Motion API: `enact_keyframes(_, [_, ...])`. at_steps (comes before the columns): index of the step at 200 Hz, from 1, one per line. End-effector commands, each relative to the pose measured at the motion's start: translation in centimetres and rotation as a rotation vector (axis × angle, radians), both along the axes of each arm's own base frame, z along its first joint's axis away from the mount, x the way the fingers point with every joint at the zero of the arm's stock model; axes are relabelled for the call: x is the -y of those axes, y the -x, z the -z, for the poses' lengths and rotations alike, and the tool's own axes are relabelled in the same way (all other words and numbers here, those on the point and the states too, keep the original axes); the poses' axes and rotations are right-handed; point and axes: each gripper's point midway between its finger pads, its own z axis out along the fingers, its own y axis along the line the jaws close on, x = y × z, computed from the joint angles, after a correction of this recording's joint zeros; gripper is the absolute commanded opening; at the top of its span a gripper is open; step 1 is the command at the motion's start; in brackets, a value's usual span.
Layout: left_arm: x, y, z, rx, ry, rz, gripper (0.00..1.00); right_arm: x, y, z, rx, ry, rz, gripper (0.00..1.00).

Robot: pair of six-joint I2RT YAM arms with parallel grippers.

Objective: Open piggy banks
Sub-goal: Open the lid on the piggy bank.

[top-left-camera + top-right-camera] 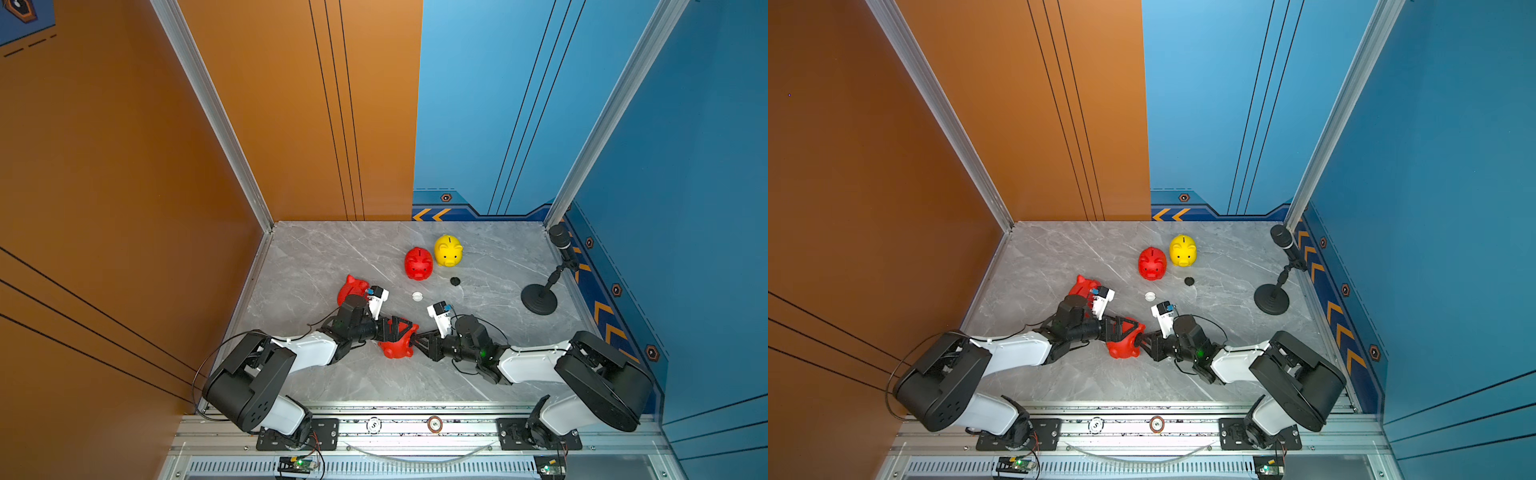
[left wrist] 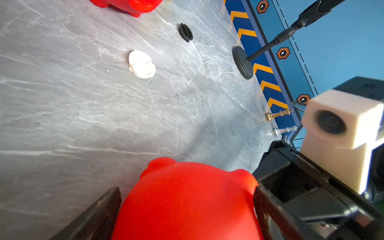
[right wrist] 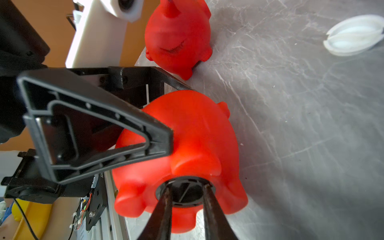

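Observation:
A red piggy bank (image 1: 395,348) (image 3: 197,135) lies on its side at the front middle of the marble table (image 1: 316,257), belly hole facing right. My left gripper (image 1: 401,332) (image 2: 187,197) is open around it, one finger on each flank. My right gripper (image 1: 415,338) (image 3: 187,187) has both fingertips in the belly hole, astride the ridge of the black plug (image 3: 187,196), with a gap still between them. Another red piggy bank (image 1: 351,286) lies tipped over behind my left wrist. A red one (image 1: 418,264) and a yellow one (image 1: 448,250) stand upright at the back.
A loose white plug (image 1: 417,296) (image 2: 141,64) and a loose black plug (image 1: 456,281) (image 2: 185,32) lie between the arms and the back pigs. A black microphone stand (image 1: 539,297) is at the right wall. Two small chess pieces (image 2: 278,114) stand by that wall.

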Motion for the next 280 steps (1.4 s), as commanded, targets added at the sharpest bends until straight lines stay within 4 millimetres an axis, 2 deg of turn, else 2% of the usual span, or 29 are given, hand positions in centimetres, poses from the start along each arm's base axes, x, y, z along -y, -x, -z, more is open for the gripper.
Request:
enact_keyframes(1, [-1.9, 2.7, 5.2, -0.169, -0.117, -0.009, 1.0, 0.1, -0.7, 0.0, 0.0, -0.024, 0.06, 0.26])
enact_keyframes(64, [-1.4, 3.1, 5.3, -0.164, -0.125, 0.003, 0.99, -1.3, -1.3, 0.0, -0.034, -0.059, 0.094, 0.22])
enact_keyframes(96, [-1.3, 3.2, 5.6, -0.156, -0.143, -0.004, 0.99, -2.6, -1.1, -0.8, -0.053, -0.129, 0.101, 0.21])
enact_keyframes(144, [-0.9, 3.4, 5.9, -0.152, -0.159, -0.005, 0.99, -4.3, -0.4, -0.3, -0.105, -0.122, 0.086, 0.11])
enact_keyframes(163, [-0.9, 3.3, 6.1, -0.149, -0.167, -0.012, 0.99, -4.8, -0.4, -0.8, -0.134, -0.16, 0.079, 0.1])
enact_keyframes(175, [-0.8, 3.3, 6.2, -0.152, -0.164, -0.012, 0.99, -5.1, -0.2, -1.4, -0.137, -0.179, 0.061, 0.11])
enact_keyframes(194, [-0.5, 3.4, 6.1, -0.156, -0.152, 0.005, 0.99, -5.5, -0.1, -1.2, -0.124, -0.168, 0.034, 0.15])
enact_keyframes(216, [-0.1, 3.6, 6.0, -0.164, -0.141, 0.029, 0.98, -6.5, 0.4, -2.0, -0.085, -0.22, -0.07, 0.16])
enact_keyframes(248, [0.7, 4.0, 5.8, -0.178, -0.115, 0.079, 0.98, -7.4, 1.1, -2.4, -0.025, -0.278, -0.192, 0.08])
enact_keyframes(263, [0.9, 4.2, 5.7, -0.181, -0.105, 0.094, 0.97, -7.3, 0.7, -2.2, -0.01, -0.279, -0.19, 0.0])
enact_keyframes(280, [0.9, 4.5, 5.8, -0.191, -0.102, 0.105, 0.97, -7.3, 0.7, -2.1, 0.02, -0.266, -0.201, 0.0])
